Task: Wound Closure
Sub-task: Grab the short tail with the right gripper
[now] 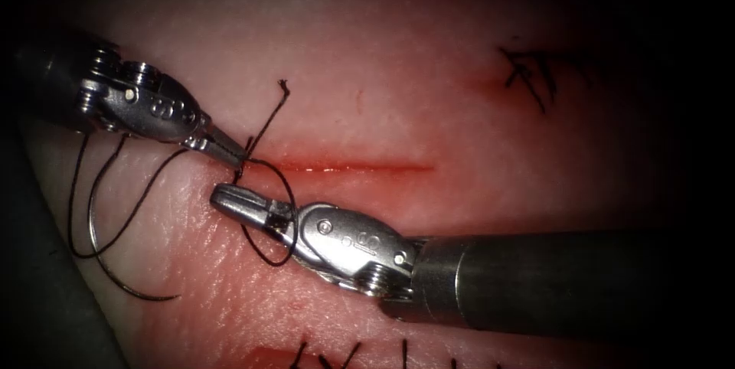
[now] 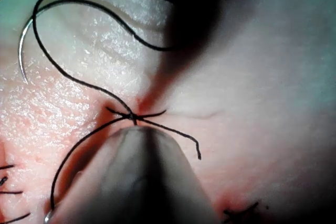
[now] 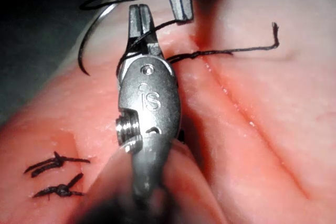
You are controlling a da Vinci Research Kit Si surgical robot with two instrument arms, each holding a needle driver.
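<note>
Setting: pale pork-belly tissue [image 1: 398, 40] under endoscope light, dark surround; red fluid [image 1: 344, 168] lining the cut [image 1: 360, 166], which runs left to right across the middle

Item 1, left gripper [image 1: 233, 156]: entered from the upper left, jaws pressed together at the cut's left end, pinching the thread [image 1: 269, 120] at the crossing of strands there

Item 2, right gripper [image 1: 226, 198]: entered from the right, just below the cut, tip pointed left; jaws seen pressed together, with a loop of thread passing around them; whether a strand is actually pinched cannot be told

Item 3, curved needle [image 1: 90, 220]: lying free on the tissue left of the cut, held by neither tool, not in the tissue; its long arc stands roughly upright, below the left tool's wrist. Judged nearer the left arm than the right

Item 4, thread: long black loops trailed from the needle to the cut's left end; short free tail [image 1: 283, 87] raised above the cut

Item 5, finished stitches [image 1: 528, 74]: upper right; further knots [image 1: 337, 357] along the lower edge
</note>
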